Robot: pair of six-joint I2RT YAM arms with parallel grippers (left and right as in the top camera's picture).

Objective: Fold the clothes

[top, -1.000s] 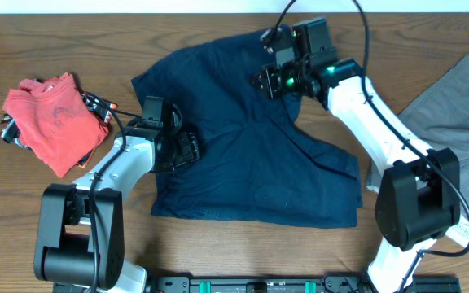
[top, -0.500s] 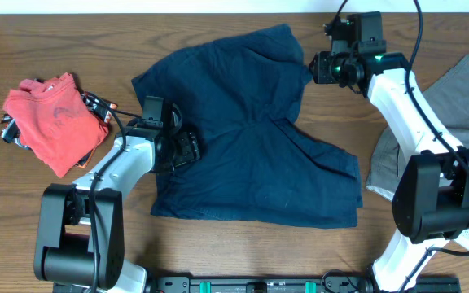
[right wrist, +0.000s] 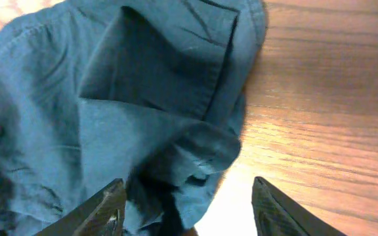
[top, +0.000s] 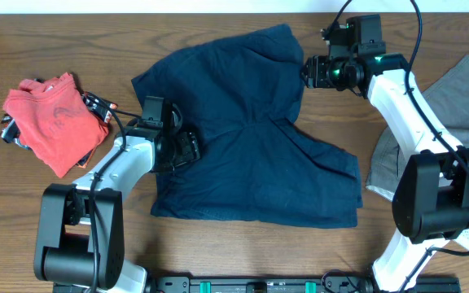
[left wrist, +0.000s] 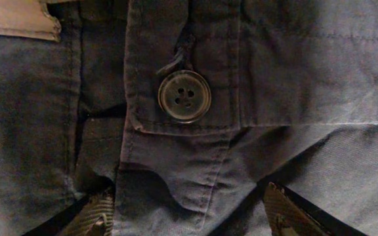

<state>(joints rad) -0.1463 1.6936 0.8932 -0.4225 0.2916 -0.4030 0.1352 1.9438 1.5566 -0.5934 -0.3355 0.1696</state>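
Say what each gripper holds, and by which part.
Right gripper: open, holding nothing. Left gripper: over the buttoned waistband of the dark blue cotton shorts; a hold cannot be told.

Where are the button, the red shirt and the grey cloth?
button (left wrist: 184, 96): left wrist view, centre, by its holes
red shirt (top: 54, 118): overhead view, middle of the folded bundle
grey cloth (top: 461, 98): overhead view, flat upper part
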